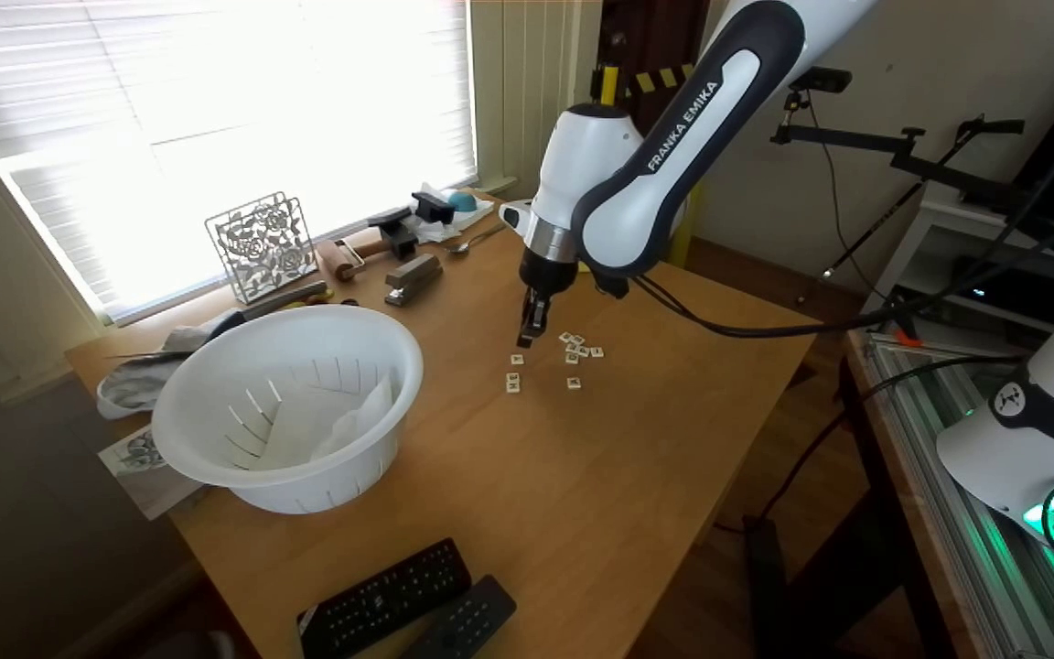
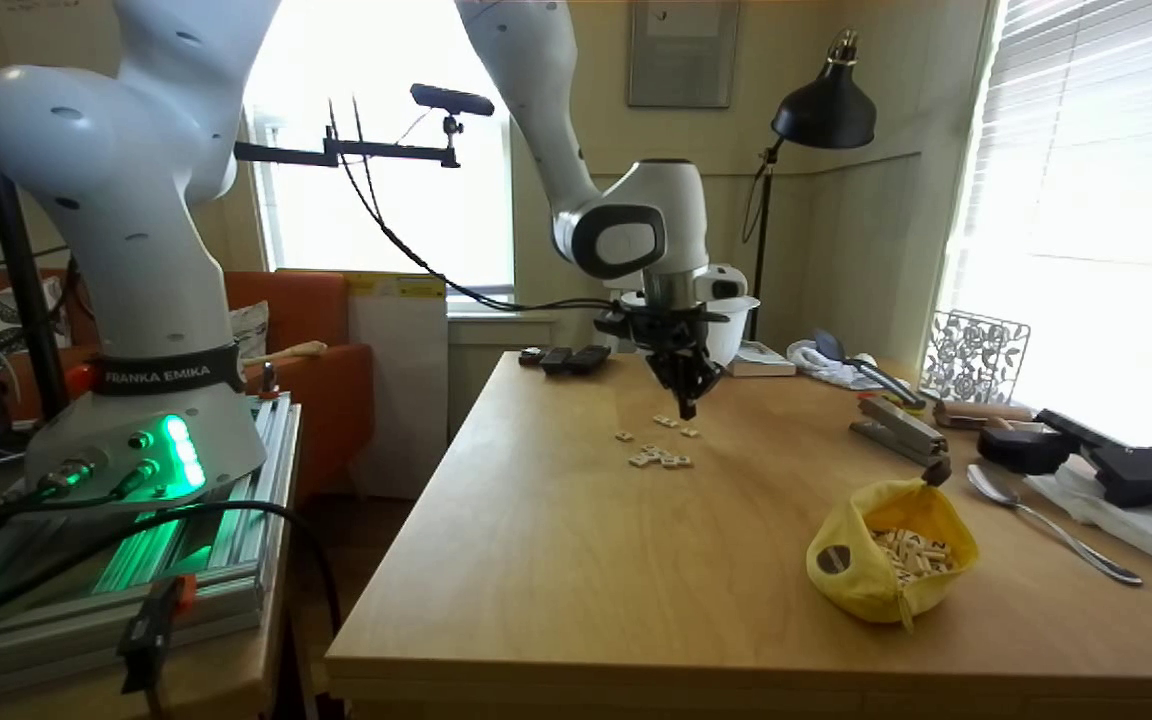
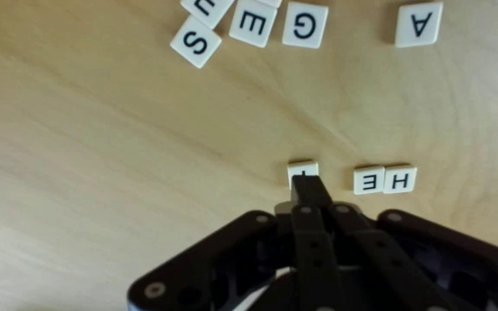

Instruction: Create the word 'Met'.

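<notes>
In both exterior views, daylight glares through a window with white horizontal-slat blinds (image 1: 216, 110) beside a light-brown wooden table (image 1: 600, 476). In an exterior view, a grey rectangular framed panel (image 2: 683, 60) hangs on a cream-coloured wall (image 2: 606, 130); a black dome-shaded metal lamp (image 2: 826, 112) stands near the corner; an orange upholstered armchair (image 2: 336, 430) shows below a second window (image 2: 466, 220), overexposed. In an exterior view, reddish-brown wooden floor (image 1: 765, 267) shows between the table and a white shelf unit (image 1: 909, 243).

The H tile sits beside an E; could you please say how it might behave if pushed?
Lying flat, the H tile would probably slide, not roll. Its crisp edges suggest stiffness. Touching the E tile, it might shift that.
</notes>
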{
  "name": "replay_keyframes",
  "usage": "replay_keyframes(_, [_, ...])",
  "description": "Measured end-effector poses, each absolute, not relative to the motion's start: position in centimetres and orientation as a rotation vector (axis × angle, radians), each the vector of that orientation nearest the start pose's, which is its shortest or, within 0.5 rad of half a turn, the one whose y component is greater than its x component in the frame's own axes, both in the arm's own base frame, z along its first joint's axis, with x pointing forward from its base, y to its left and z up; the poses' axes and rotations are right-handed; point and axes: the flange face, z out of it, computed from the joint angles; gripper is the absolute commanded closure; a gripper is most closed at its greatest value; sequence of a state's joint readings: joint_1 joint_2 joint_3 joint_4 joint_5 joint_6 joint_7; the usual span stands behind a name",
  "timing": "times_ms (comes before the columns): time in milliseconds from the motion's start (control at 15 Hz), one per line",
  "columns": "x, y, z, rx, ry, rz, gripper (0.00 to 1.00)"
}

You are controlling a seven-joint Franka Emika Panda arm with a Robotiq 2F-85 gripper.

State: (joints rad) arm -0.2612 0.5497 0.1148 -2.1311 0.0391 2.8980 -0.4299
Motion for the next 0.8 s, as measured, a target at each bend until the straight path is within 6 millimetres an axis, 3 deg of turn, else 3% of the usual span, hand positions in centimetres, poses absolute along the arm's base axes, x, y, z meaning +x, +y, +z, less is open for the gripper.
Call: replay_keyframes(800, [58.7,-8.9,15.5,-3.052,-0.425,-0.369,1.00])
